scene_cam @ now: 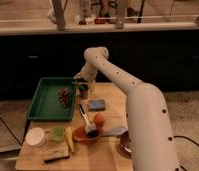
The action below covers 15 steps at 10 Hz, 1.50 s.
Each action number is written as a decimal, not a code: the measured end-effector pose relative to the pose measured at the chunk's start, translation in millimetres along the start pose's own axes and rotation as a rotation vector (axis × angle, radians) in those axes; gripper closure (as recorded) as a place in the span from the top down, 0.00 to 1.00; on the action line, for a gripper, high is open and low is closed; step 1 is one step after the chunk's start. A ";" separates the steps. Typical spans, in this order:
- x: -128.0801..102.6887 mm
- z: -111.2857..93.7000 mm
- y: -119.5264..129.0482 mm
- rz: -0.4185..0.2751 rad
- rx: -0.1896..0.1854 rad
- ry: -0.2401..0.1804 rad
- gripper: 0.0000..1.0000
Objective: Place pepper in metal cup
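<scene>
The small dark metal cup (83, 93) stands on the wooden table, just right of the green tray (43, 102). My gripper (81, 83) hangs straight over the cup's mouth, at the end of the white arm (118, 80) that reaches in from the lower right. The gripper hides the cup's rim. I cannot make out the pepper, whether in the gripper or in the cup.
A dark red cluster (64, 95) lies in the tray. A blue sponge (96, 105), an orange (99, 119) and a reddish bowl (83, 135) holding a brush sit nearby. At the front left are a white cup (35, 136), a pale green round thing (57, 133) and a banana (69, 140).
</scene>
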 end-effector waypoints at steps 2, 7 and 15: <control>-0.7 2.0 -1.4 -0.004 -0.014 -0.005 0.80; -0.9 2.3 -1.2 -0.004 -0.015 -0.005 0.80; -0.8 3.4 -0.5 -0.004 -0.016 -0.006 0.80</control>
